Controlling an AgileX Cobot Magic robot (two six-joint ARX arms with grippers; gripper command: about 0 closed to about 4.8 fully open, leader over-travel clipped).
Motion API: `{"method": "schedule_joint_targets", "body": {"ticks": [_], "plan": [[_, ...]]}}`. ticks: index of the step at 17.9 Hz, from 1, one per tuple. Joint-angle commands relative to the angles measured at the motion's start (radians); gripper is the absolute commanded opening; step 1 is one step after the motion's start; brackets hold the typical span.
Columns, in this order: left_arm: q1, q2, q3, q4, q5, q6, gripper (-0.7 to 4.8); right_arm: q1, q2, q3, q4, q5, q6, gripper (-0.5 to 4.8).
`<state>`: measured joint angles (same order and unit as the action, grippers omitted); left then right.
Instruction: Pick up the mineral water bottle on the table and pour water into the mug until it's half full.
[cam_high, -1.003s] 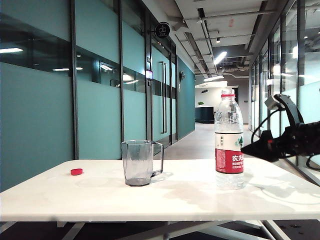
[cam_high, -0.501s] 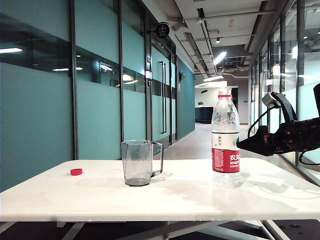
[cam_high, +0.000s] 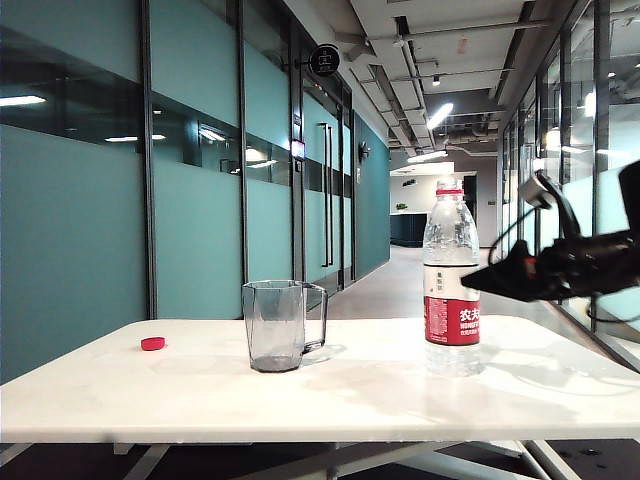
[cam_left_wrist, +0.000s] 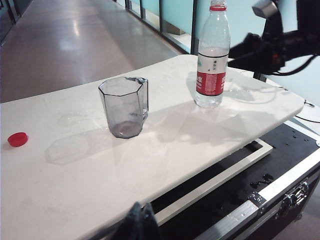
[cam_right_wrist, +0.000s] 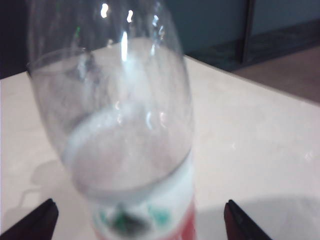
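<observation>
The bottle (cam_high: 451, 280) stands upright on the table (cam_high: 330, 395), toward its right side in the exterior view, uncapped, with a red neck ring and a red-and-white label. Water fills it to about the top of the label. The right claw (cam_high: 480, 281) sits level just beside the bottle, at the height of the label's upper edge, its fingers spread wide; in the right wrist view the two fingertips (cam_right_wrist: 35, 219) stand on either side of the bottle (cam_right_wrist: 125, 130) and apart from it. The mug (cam_high: 278, 324) stands upright well to the left of the bottle, near the table's middle, handle turned toward the bottle. A red cap (cam_high: 153, 343) lies near the far left edge. Of the left claw (cam_left_wrist: 142, 224) only a dark tip shows, low at the table's near edge; whether it is wide or narrow I cannot tell.
</observation>
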<state>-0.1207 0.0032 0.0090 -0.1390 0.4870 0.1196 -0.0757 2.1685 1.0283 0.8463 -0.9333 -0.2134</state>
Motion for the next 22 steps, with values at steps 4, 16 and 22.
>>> {"method": "schedule_joint_targets", "body": {"ticks": [4,16,22], "plan": [[-0.001,0.000,0.001,-0.003,0.008,0.003,-0.05,0.065,0.024,0.090,-0.098,0.042,0.003,4.79],[-0.002,0.000,0.001,-0.003,0.008,0.004,-0.05,0.105,0.050,0.097,-0.080,0.132,-0.004,4.79],[-0.001,0.001,0.001,-0.004,0.007,0.004,-0.05,0.105,0.051,0.097,-0.074,0.149,-0.003,4.17]]}}
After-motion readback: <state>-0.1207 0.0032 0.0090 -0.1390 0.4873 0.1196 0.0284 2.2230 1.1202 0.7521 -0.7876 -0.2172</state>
